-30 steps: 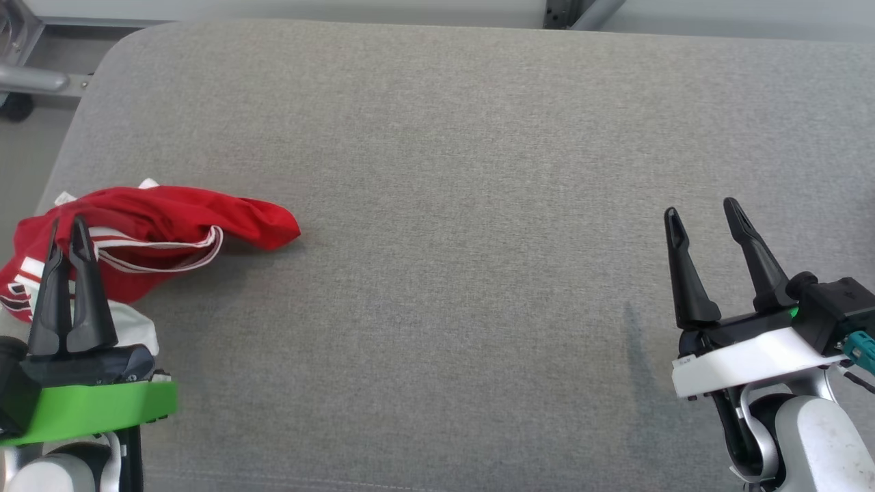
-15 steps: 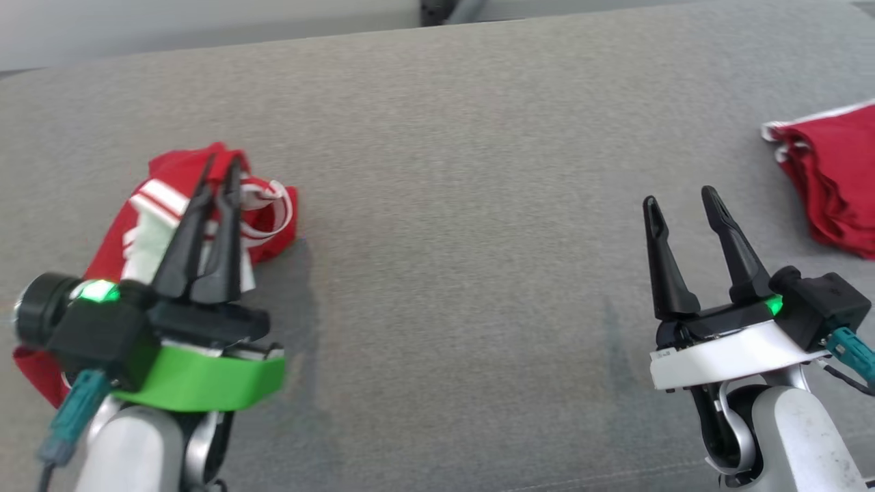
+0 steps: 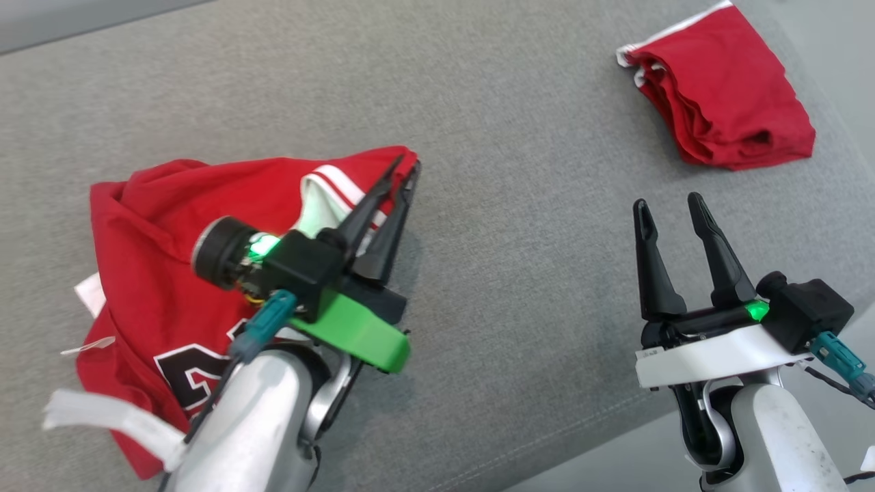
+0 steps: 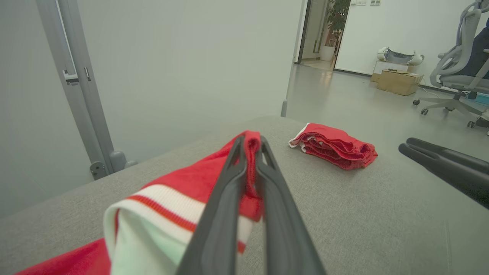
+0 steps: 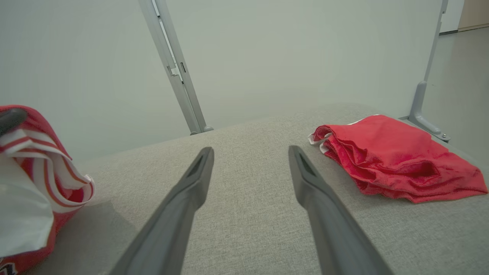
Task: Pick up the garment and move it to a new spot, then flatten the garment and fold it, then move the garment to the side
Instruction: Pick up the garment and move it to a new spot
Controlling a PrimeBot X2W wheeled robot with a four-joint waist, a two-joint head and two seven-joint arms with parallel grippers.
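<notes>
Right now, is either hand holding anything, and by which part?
The left hand pinches the red jersey by a fold beside its white-striped trim. The right hand is open, holding nothing.

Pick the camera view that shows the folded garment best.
Head view: the folded garment lies whole, seen from above. The right wrist view shows it close from the side, layers stacked; the left wrist view shows it smaller, farther off.

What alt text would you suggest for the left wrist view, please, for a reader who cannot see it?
The left pincer is shut on a fold of the red jersey with white striped trim, over the grey padded surface. A folded red garment lies beyond, and the right pincer enters from the right edge.
</notes>
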